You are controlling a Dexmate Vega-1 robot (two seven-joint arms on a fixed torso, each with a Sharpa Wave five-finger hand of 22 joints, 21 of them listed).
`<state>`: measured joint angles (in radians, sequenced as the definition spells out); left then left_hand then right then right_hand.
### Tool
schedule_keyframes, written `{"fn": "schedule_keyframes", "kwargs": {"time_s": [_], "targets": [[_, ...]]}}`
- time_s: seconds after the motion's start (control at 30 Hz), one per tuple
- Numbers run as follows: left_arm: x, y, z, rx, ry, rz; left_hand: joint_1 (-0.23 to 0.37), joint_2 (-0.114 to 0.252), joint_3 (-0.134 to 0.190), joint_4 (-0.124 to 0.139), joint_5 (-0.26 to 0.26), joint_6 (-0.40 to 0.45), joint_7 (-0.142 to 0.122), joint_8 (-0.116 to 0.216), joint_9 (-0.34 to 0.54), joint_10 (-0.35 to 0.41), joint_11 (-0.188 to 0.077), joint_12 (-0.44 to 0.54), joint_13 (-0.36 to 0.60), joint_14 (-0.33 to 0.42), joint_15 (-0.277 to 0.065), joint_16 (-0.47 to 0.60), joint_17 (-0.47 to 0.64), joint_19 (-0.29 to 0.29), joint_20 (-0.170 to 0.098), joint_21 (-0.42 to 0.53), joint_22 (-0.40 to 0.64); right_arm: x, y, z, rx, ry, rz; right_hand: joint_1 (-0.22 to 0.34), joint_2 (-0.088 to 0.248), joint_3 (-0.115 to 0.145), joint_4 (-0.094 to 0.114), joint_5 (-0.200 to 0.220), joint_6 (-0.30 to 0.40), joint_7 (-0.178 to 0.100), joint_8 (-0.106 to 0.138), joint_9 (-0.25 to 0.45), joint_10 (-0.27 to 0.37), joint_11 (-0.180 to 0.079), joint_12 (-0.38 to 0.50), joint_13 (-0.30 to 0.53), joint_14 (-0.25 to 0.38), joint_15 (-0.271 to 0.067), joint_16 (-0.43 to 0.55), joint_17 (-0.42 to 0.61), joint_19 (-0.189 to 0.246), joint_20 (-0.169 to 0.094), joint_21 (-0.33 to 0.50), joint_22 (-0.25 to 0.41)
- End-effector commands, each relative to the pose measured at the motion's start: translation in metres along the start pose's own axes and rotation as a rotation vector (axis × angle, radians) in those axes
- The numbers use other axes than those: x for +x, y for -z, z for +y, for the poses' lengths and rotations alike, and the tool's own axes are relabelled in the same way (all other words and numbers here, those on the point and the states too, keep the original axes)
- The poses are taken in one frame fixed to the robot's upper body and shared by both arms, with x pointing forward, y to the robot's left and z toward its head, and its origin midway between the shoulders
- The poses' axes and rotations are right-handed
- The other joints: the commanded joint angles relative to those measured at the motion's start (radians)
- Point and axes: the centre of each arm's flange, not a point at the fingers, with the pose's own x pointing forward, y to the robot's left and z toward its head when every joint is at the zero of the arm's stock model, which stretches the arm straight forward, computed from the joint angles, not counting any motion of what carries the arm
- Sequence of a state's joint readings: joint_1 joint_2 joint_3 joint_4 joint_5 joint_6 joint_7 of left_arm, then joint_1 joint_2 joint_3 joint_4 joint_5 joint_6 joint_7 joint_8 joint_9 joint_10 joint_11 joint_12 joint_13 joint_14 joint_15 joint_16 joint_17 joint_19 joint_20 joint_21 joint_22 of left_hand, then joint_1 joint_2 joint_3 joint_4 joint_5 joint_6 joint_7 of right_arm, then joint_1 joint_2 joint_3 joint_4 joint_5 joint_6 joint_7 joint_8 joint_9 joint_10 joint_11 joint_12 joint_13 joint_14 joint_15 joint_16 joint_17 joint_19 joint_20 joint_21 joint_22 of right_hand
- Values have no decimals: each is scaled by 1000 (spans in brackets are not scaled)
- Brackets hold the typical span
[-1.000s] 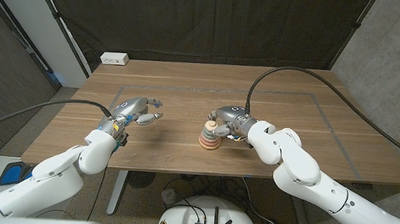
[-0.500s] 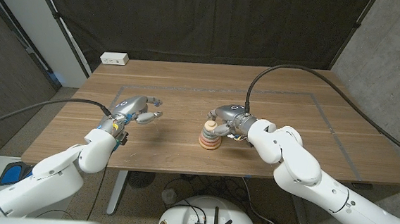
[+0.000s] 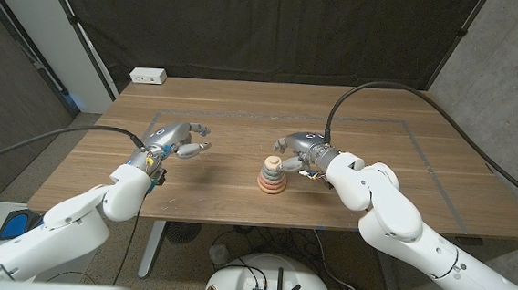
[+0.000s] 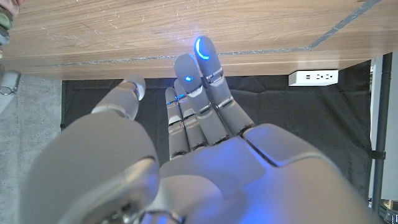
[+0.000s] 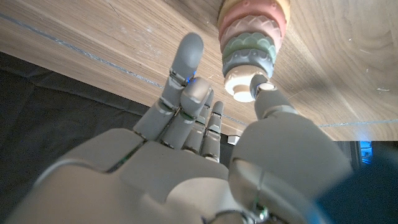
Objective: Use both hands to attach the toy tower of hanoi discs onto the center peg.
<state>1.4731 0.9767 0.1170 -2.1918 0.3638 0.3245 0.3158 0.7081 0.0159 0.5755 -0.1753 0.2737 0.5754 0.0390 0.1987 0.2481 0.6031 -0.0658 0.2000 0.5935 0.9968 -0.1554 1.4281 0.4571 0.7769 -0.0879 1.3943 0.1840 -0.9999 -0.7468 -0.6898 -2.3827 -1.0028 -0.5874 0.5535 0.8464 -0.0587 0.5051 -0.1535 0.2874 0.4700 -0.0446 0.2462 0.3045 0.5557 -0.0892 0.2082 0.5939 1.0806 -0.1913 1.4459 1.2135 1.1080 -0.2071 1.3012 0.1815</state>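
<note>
Dark curtain hung behind a wooden table (image 3: 243,116), with a grey wall to one side and a white power strip (image 3: 148,76) lying at the table's far left corner. We looked down from the head view over both of our arms, which came in from the bottom corners.

Near the middle of the table, slightly toward our right, stood the toy tower of hanoi (image 3: 272,174): a stack of discs on a peg, orange and pink at the base, then green and grey-blue, with a cream piece on top. All the discs we could see were on the peg, and the stack stood upright.

Our right hand (image 3: 303,152) was just beside the tower, on its right and a little behind it. Its fingers were apart and held nothing. In the right wrist view the thumb tip (image 5: 268,93) sat at the cream top (image 5: 240,84) of the stack; we could not tell whether it touched. The other fingers (image 5: 186,59) reached past the stack without closing on it.

Our left hand (image 3: 177,141) was well apart from the tower, above the table's left half. Its fingers were loosely curved and spread, holding nothing. In the left wrist view two fingertips (image 4: 203,51) glowed blue.
</note>
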Motion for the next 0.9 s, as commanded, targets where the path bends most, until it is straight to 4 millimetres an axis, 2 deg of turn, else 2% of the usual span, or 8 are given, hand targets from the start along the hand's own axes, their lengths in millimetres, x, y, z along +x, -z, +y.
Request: {"fn": "schedule_keyframes", "kwargs": {"time_s": [0.03,0.1,0.23,0.4,0.67,0.9], "targets": [[6,-8,4,18,15,26,-6,0,6,2,1,-23,4,-8,1,-28,-1,-7,0,-13,-62,1,0,-19,-93,1,2,-17,25,-4,82,59,60,8,24,9,0,3,10,0,9,7,9,0,11,5,13,-26,3,7,4,-16,-5,2],[8,-11,4,14,-1,26,-6,-1,6,2,1,-28,5,-8,1,-31,0,-6,0,-19,-62,-3,-4,-21,-92,0,2,-20,30,-4,97,62,74,8,27,10,0,3,13,1,10,8,12,2,12,5,16,-26,5,8,6,-16,-5,2],[13,-13,2,17,6,48,-6,-1,6,2,1,-31,5,-8,1,-30,-2,-4,1,-20,-62,-2,-2,-24,-91,0,2,-30,42,-5,108,93,107,9,38,15,0,4,50,1,29,18,25,-6,18,12,22,-26,5,7,10,-16,-7,2],[22,-20,-2,17,1,59,-4,-1,8,2,2,-37,7,-7,0,-38,-3,-4,0,-30,-62,-6,-3,-36,-85,-2,3,-40,62,-7,148,127,137,11,48,19,0,6,62,-1,37,24,37,-12,22,16,32,-26,12,11,13,-16,-8,2],[36,-23,-19,-47,-55,81,-4,-2,9,2,2,-42,8,-5,-1,-53,1,-6,-2,-43,-61,-9,-3,-48,-77,-4,2,-50,94,-4,125,201,187,15,56,24,-2,7,53,-17,34,29,35,-10,21,20,43,-25,20,14,15,-16,-9,3],[42,-28,-10,-27,-25,96,-5,-2,10,3,2,-52,7,-6,-1,-60,2,-5,-4,-59,-62,-20,-10,-56,-69,-6,1,-46,107,4,189,256,213,19,60,28,-5,9,54,-21,35,32,41,-17,24,23,48,-25,25,16,17,-16,-10,4]]}}
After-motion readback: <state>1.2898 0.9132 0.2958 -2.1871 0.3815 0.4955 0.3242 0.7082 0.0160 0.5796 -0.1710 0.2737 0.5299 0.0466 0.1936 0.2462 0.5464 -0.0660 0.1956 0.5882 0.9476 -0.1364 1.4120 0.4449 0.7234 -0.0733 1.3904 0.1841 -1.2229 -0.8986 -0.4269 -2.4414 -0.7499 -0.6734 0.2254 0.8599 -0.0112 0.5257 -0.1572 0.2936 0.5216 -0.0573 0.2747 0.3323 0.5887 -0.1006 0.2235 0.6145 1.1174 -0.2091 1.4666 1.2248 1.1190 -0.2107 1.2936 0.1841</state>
